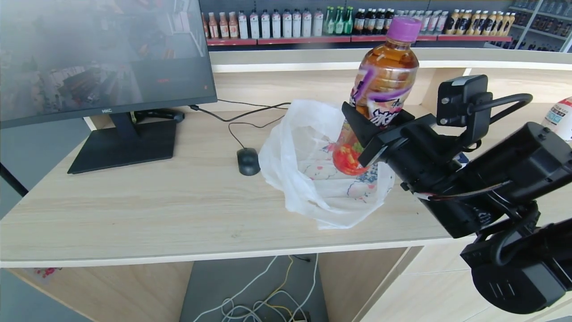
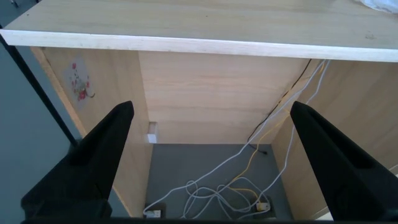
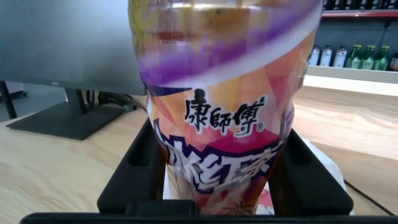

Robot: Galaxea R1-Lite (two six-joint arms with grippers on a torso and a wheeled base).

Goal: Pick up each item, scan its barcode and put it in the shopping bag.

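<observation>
The right tool (image 1: 373,127) is clamped on the bottle (image 1: 385,76), around the label. The bottle stands almost upright with its purple cap on top, so its long axis is near vertical. Its bottom appears to hang just above the open mouth of the shopping bag (image 1: 290,174), which lies right of the middle of the bench (image 1: 156,210). I judge the bag is straight below, so the right arm serves. The left tool (image 2: 211,158) is held out in front of the bench, its fingers apart and holding nothing.
</observation>
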